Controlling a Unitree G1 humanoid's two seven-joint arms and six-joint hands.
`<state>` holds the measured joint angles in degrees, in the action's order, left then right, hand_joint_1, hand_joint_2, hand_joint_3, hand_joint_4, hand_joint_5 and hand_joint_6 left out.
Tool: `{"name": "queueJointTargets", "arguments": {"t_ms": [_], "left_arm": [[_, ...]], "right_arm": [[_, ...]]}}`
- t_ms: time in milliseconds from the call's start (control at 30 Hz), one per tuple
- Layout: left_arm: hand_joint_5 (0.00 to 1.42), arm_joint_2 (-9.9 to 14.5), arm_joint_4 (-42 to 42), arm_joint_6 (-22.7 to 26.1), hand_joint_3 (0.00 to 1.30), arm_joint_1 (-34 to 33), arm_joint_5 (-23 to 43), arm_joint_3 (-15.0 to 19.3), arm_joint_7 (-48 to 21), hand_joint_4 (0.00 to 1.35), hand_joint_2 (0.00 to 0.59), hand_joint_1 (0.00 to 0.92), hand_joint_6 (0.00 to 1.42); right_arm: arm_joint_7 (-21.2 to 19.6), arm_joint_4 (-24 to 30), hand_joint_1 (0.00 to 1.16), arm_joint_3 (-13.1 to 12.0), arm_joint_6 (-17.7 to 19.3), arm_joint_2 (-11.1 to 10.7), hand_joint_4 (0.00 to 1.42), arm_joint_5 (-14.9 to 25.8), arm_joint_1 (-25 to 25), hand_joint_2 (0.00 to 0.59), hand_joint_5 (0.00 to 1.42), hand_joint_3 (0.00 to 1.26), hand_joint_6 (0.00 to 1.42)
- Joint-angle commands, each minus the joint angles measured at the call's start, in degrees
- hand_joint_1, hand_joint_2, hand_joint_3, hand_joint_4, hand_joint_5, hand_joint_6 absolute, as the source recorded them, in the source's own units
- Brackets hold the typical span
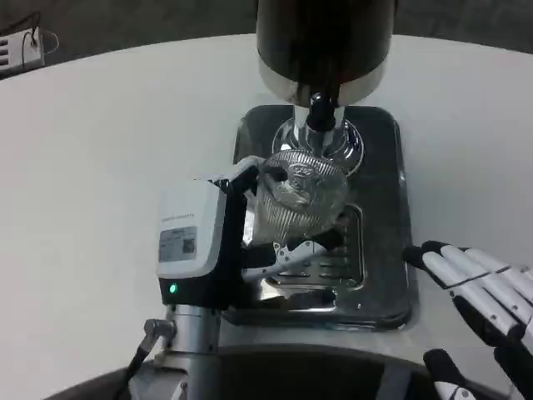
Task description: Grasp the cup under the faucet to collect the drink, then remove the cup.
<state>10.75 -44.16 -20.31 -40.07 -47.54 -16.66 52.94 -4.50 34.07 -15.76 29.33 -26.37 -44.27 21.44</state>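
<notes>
The white table (100,150) takes up most of what you see, round-edged and bare around the middle. On it, toward the far side, stands a dark dispenser (325,42) with a shiny metal band at its base, and its faucet (321,112) points down over a grey tray (387,208) with a slotted metal grate (333,267) set into it. The left hand (212,242), its white back with a small green light facing up, reaches in from the near side over the tray's left edge and grips the cup (300,196). Its fingers (283,254) wrap the near side of the cup, dark tips showing beneath and to the left of it. The cup is clear, ribbed glass, held near the faucet and above the grate; whether it rests on the grate or is lifted I cannot tell. The right hand (487,304) hangs at the near right, just beside the tray's right corner, holding nothing, its white and black fingers spread and pointing toward the tray. A small white object with cables (21,46) sits at the far left.
</notes>
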Motion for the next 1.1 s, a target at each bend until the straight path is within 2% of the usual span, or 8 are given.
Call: {"name": "queueJointTargets", "arguments": {"t_ms": [33,200,333,400,467,667,933,1100], "left_arm": [[1.19,0.22,-3.23,0.54,1.05,-1.22,0.63,-1.27,0.57,1.10,0.000,0.765,1.32],[1.19,0.60,-4.67,0.50,1.02,-1.21,1.11,-2.27,0.14,1.02,0.000,0.706,1.34],[1.03,1.20,-3.74,0.80,0.79,-0.68,1.38,-2.96,-0.49,0.72,0.000,0.598,1.25],[0.92,1.45,-3.21,0.88,0.59,-0.46,1.71,-2.92,-0.59,0.52,0.032,0.364,1.13],[0.78,1.94,-2.25,0.73,0.40,-0.35,2.73,-2.73,-2.43,0.34,0.037,0.235,0.92],[0.44,3.05,1.42,0.14,0.18,0.84,4.61,-2.06,-5.01,0.07,0.043,0.126,0.40],[0.38,4.57,13.26,0.38,0.13,8.19,7.18,1.47,-6.91,0.01,0.021,0.011,0.31],[0.37,4.65,23.70,1.15,0.12,14.12,7.84,4.09,-8.45,0.01,0.034,0.000,0.29]], "right_arm": [[0.35,1.09,0.15,-0.79,0.14,0.48,0.11,1.10,1.19,0.527,0.16,0.11,0.30],[0.35,1.43,0.15,-1.14,0.42,0.54,0.11,1.52,2.04,0.527,0.16,0.11,0.30],[0.39,1.55,0.15,-1.10,0.51,0.86,0.11,1.60,2.20,0.527,0.16,0.11,0.30],[0.46,1.64,0.15,-1.12,0.52,1.05,0.11,1.67,2.27,0.527,0.16,0.11,0.31],[0.57,1.65,0.15,-1.13,0.54,1.19,0.11,1.75,2.34,0.527,0.16,0.11,0.31],[0.54,1.73,0.15,-1.21,0.75,1.41,0.11,1.99,2.66,0.527,0.16,0.11,0.31],[0.39,1.97,0.15,-1.50,1.12,1.83,0.11,2.23,3.60,0.520,0.16,0.11,0.31],[0.31,2.09,0.14,-1.57,1.36,2.10,0.11,2.38,3.83,0.518,0.16,0.11,0.31]]}}
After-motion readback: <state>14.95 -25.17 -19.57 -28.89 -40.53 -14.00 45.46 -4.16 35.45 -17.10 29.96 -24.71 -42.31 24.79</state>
